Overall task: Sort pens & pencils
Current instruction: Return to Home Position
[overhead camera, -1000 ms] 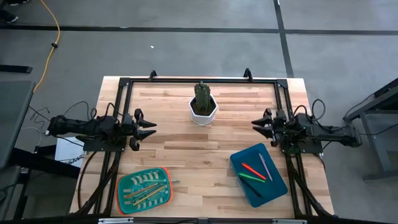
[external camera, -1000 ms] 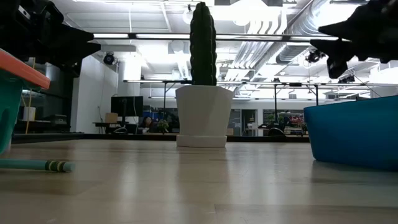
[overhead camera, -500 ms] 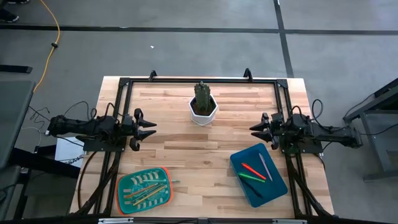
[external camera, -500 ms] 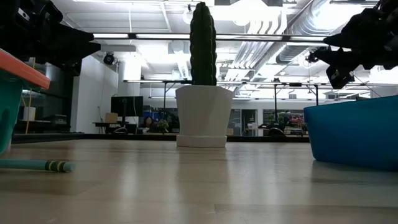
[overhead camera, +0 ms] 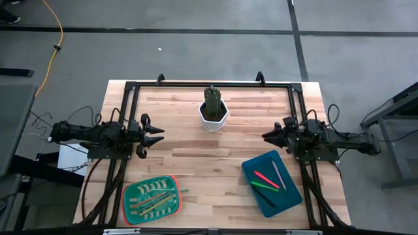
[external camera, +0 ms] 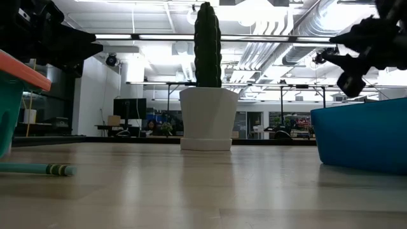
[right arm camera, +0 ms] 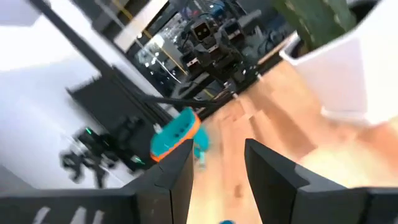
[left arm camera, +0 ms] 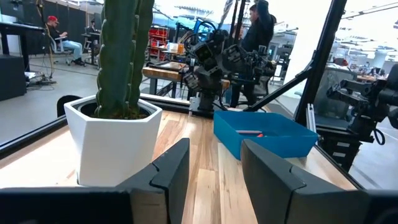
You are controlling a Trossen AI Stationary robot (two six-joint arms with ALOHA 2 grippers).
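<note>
High view, left to right.
- Left gripper [overhead camera: 159,135]: over left side of tabletop [overhead camera: 196,163], fingers spread, nothing held.
- Teal tray [overhead camera: 150,181]: bottom-left of tabletop, orange rim. Pencils [overhead camera: 151,201] lie heaped inside.
- Cactus pot [overhead camera: 213,114]: white, centre, toward top edge.
- Right gripper [overhead camera: 268,136]: over right side, fingers apart, empty.
- Blue bin [overhead camera: 281,199]: bottom-right of tabletop, near right gripper.
- Pens [overhead camera: 266,179]: pink-red, green, pale grey, all lying inside blue bin.
</note>
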